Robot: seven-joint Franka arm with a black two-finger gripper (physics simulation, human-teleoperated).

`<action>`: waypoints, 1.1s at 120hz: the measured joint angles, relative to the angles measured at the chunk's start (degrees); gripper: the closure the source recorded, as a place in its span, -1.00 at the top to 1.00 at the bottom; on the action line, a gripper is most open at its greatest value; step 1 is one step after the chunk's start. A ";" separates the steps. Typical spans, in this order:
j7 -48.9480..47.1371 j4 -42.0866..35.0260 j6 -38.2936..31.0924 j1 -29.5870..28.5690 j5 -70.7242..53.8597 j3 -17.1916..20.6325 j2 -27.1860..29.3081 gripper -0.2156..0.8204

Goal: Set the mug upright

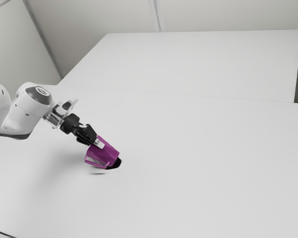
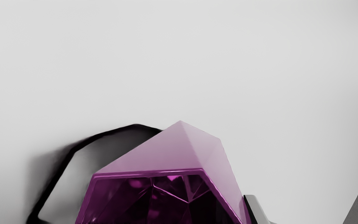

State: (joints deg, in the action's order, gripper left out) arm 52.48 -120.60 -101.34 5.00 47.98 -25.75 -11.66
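Well, the hand (image 1: 96, 142) touches the tilted mug (image 1: 105, 154); whether clamped, I cannot tell.

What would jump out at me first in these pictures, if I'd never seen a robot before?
Probably the vivid purple mug, tilted at the end of the black gripper, the one bright colour on a wide, pale table. Next, perhaps, the bulky white arm coming in from the exterior view's left. Up close, the wrist view shows the mug's angular rim and dark, faceted inside.
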 joint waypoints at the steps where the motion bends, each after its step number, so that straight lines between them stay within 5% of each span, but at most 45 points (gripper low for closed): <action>1: -0.01 0.00 -0.01 0.01 0.00 0.00 0.03 -0.87; 39: -0.86 -0.40 -3.51 2.16 -3.73 0.18 5.68 -0.91; 132: -15.73 -10.76 -26.89 5.81 -50.56 12.15 15.84 -0.92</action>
State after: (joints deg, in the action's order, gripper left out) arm 36.76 -131.37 -128.23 10.82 -2.58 -13.60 4.18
